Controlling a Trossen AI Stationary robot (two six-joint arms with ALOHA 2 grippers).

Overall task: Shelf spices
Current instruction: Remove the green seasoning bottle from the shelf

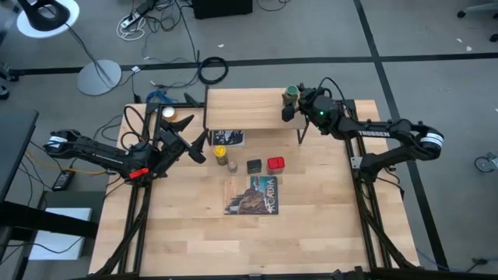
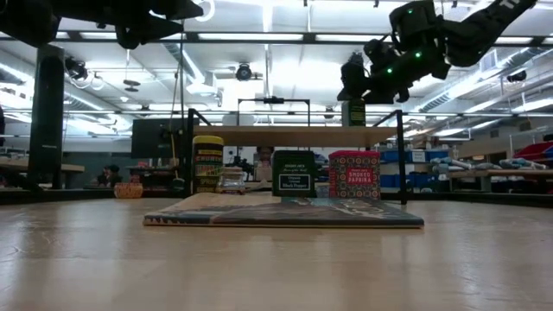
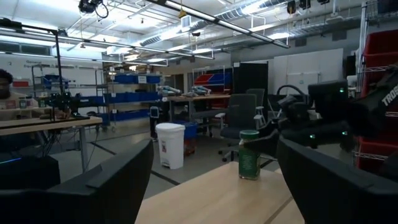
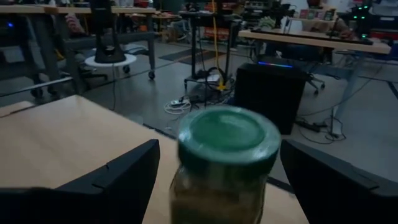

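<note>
Green-capped jar (image 1: 291,94) stood upright on the shelf (image 1: 245,109), its long axis vertical and cap up, close to the shelf's right end and near its far edge. The right tool (image 1: 293,102) was at the jar with its fingers spread wide, one on each side; in the right wrist view the jar (image 4: 225,163) sat between the two dark fingers with a clear gap on both sides, so nothing was clamped. The rest of the light wooden board lay bare to the left of the jar.

Below and in front of the shelf, four other spices stood upright on the desk (image 1: 187,233) in a loose row: the yellow-capped jar (image 1: 220,141) in front of the shelf's front edge, the tiny clear jar (image 1: 233,166) just beside it, then the black tin (image 1: 254,166) and the red tin (image 1: 275,164) side by side. The flat book (image 1: 252,194) lay nearer the front, just clear of the tins, its long axis running left to right.

The left tool (image 1: 198,149) hung at the shelf's left end, fingers wide apart and holding nothing, just left of the yellow-capped jar. Wide bare desk remained to the front and on both sides of the book.
</note>
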